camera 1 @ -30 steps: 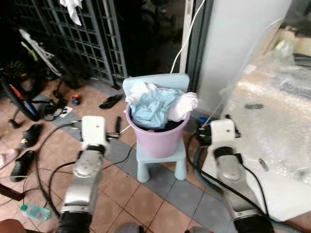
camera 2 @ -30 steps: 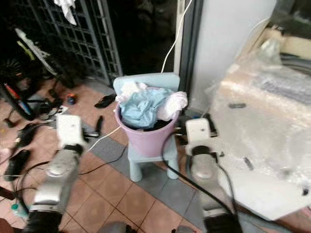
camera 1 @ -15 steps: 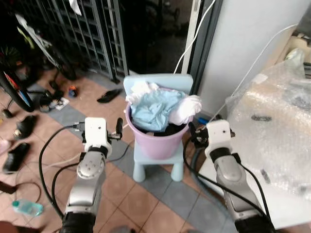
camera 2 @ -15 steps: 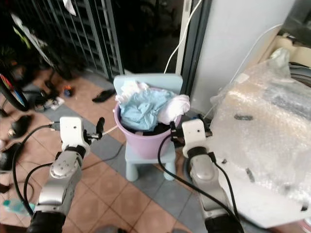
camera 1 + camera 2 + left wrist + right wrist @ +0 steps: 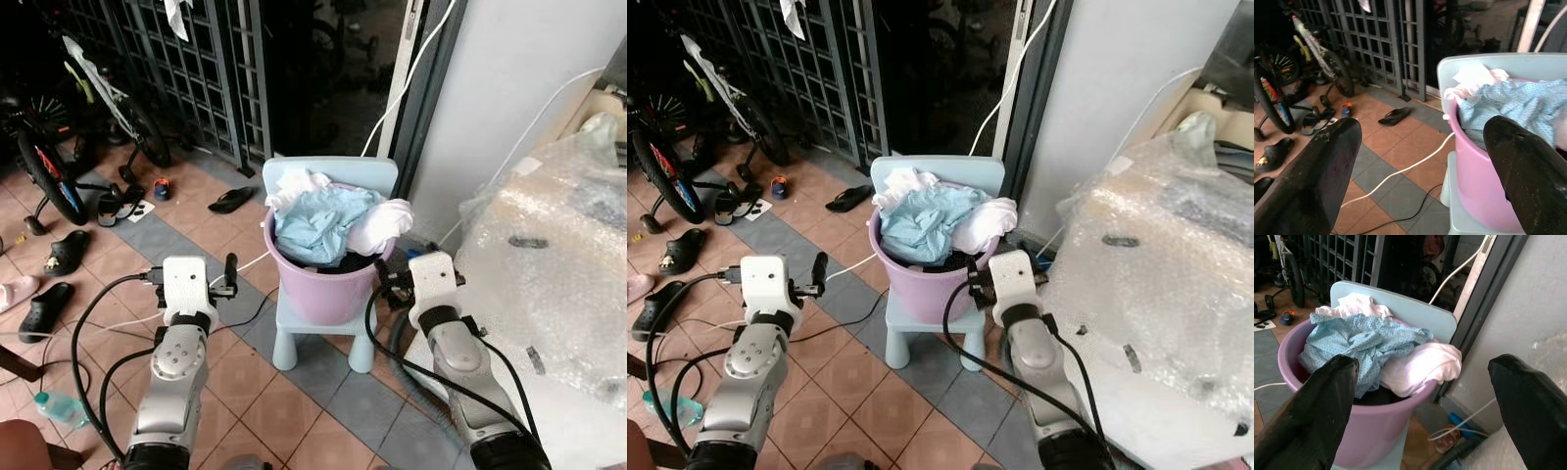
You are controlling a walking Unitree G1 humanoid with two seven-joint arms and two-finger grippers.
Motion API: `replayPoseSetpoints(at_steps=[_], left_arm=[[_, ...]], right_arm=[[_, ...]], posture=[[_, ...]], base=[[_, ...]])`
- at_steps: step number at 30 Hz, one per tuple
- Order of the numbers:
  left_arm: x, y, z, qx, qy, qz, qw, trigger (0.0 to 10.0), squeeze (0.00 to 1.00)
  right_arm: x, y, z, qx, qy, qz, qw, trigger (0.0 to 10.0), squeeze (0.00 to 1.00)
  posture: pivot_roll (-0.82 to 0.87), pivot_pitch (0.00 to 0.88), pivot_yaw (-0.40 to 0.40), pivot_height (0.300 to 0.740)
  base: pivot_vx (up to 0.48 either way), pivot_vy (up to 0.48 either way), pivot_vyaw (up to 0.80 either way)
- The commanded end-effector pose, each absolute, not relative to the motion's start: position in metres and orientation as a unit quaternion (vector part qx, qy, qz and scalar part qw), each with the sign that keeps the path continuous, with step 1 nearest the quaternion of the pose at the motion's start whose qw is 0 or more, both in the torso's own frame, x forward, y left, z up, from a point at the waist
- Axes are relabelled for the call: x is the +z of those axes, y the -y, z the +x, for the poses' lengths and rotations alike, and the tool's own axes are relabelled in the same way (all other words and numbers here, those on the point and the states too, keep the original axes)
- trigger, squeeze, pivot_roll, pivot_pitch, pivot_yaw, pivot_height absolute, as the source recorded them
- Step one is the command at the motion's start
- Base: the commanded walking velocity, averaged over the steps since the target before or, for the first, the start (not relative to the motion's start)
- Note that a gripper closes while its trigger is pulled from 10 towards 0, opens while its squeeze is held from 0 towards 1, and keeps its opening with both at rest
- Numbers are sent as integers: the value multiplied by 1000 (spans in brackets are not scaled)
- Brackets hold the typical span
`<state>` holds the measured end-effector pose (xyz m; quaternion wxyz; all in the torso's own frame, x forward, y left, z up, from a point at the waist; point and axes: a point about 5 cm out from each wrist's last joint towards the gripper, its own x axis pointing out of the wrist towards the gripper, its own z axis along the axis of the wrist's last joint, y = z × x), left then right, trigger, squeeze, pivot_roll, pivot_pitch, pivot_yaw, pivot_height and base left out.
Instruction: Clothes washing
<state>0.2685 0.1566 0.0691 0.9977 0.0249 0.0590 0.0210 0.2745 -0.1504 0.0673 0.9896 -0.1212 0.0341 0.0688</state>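
A pink bucket (image 5: pixel 328 292) heaped with clothes stands on a small pale blue chair (image 5: pixel 333 172). A light blue dotted garment (image 5: pixel 318 220) lies on top, and a white one (image 5: pixel 390 219) hangs over the right rim. My left gripper (image 5: pixel 1422 128) is held out left of the bucket, open, with nothing between its fingers (image 5: pixel 231 266). To the right of the bucket, close to its rim, my right gripper (image 5: pixel 1422 366) is open and empty too. Both stand apart from the bucket wall.
A bubble-wrapped bulky object (image 5: pixel 558 245) fills the right side, beside a white wall (image 5: pixel 519 88). A metal grille gate (image 5: pixel 196 69) and a bicycle (image 5: pixel 59 147) are at the back left. Shoes (image 5: pixel 64 252), a slipper (image 5: pixel 230 201), cables (image 5: pixel 250 264) and a bottle (image 5: pixel 59 409) lie on the tiled floor.
The whole view has shifted, so the camera has moved. Both arms have come closer to the bucket's sides, the right gripper nearest the rim.
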Motion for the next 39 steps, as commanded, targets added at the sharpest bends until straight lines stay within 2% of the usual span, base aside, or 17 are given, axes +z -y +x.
replayPoseSetpoints(at_steps=[1,7,14,22,30,39], left_arm=[[68,-156,268,16,-59,28,998,10000,0],[68,-155,263,6,-64,24,998,10000,0],[71,-160,265,13,-62,24,998,10000,0],[73,-159,266,7,-64,24,998,10000,0],[74,-157,260,5,-70,27,997,10000,0],[75,-166,237,28,-84,30,996,10000,0]], right_arm=[[69,151,276,69,-26,-119,990,10000,0],[70,151,276,71,-23,-123,990,10000,0],[73,142,278,103,-16,-131,986,10000,0],[73,144,284,93,-24,-134,986,10000,0],[55,141,289,118,-109,-141,977,10000,0],[40,130,300,159,-192,-148,957,10000,0]], posture=[[-9,0,45,740],[1,0,59,740],[2,0,54,740],[6,0,62,740],[25,0,52,740],[90,69,20,740]], base=[[315,0,0],[319,0,0],[323,0,666],[327,0,0],[328,0,0],[257,0,0]])
